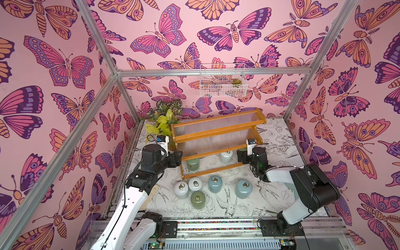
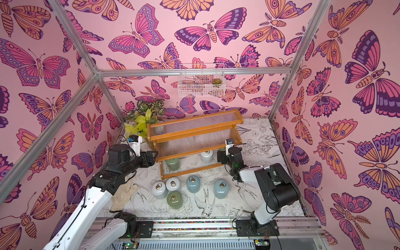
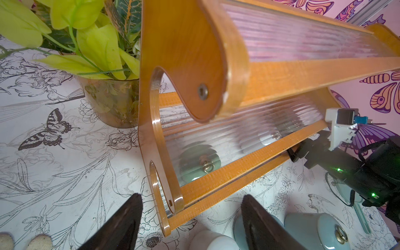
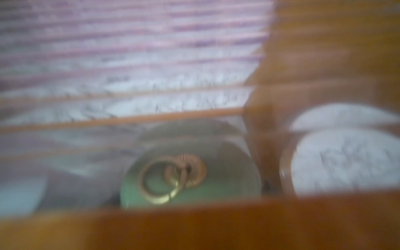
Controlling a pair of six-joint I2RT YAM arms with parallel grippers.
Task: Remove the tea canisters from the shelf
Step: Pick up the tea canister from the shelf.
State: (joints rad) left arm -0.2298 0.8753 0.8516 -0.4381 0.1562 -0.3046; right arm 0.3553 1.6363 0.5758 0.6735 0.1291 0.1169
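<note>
While three canisters (image 1: 226, 156) sit on the shelf's (image 1: 213, 170) bottom tier, five stand on the bench (image 1: 270, 194) in front
My left end effector (image 3: 191, 197) straddles the shelf's foot, jaws apart, holding nothing; my right end effector (image 1: 240, 156) is at the opposite end by a green canister (image 4: 216, 184), jaws wide open. Lifting too early could hook the tier above and drag the shelf

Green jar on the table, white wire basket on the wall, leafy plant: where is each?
green jar (image 1: 200, 197): in a top view, on its lid beside the gold ring.
wire basket (image 1: 216, 91): in a top view, on its front mesh.
plant (image 1: 162, 121): in a top view, on its yellow-green leaves.
</note>
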